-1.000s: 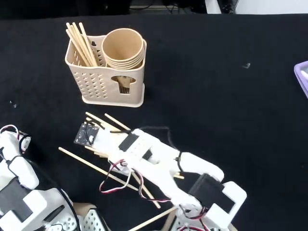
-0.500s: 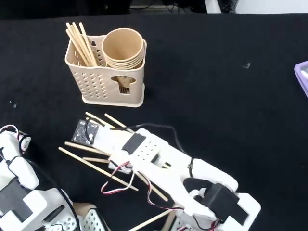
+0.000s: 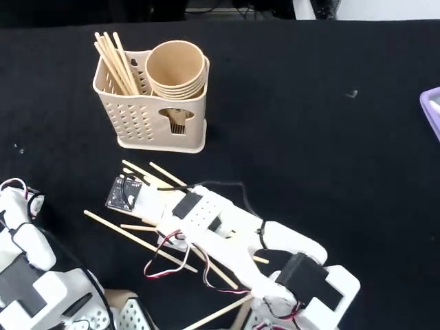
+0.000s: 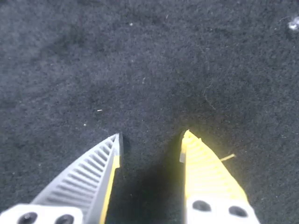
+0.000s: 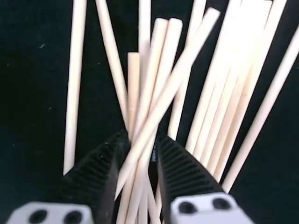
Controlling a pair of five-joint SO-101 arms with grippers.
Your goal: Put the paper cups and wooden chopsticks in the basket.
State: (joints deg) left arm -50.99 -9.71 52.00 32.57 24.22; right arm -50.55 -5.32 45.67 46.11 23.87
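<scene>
The basket [image 3: 148, 117] sits near the back of the black worktop [image 3: 330, 172]. A stack of paper cups [image 3: 175, 69] is already inside it, and some standing chopsticks [image 3: 113, 58] lean in the part beside the cups. So the cup job looks done, as far as I can see. The stick job is only partly done. A messy bunch of loose chopsticks [image 3: 124, 232] lies flat on the worktop in front of the basket, crossing over each other and well apart from it. The right arm stretches out low over this bunch. The right claw [image 5: 141, 136] is pressed onto a few of the loose chopsticks [image 5: 74, 70], with the sticks squeezed between its two dark fingers (I cannot count just how many). Lots more sticks lie beside it, not held by anything. The left claw [image 4: 151, 134] is partly open with nothing in it, pointing down at bare black worktop. I think many trips are left, because only a few sticks fit in one pinch and they all have to go up into the basket.
</scene>
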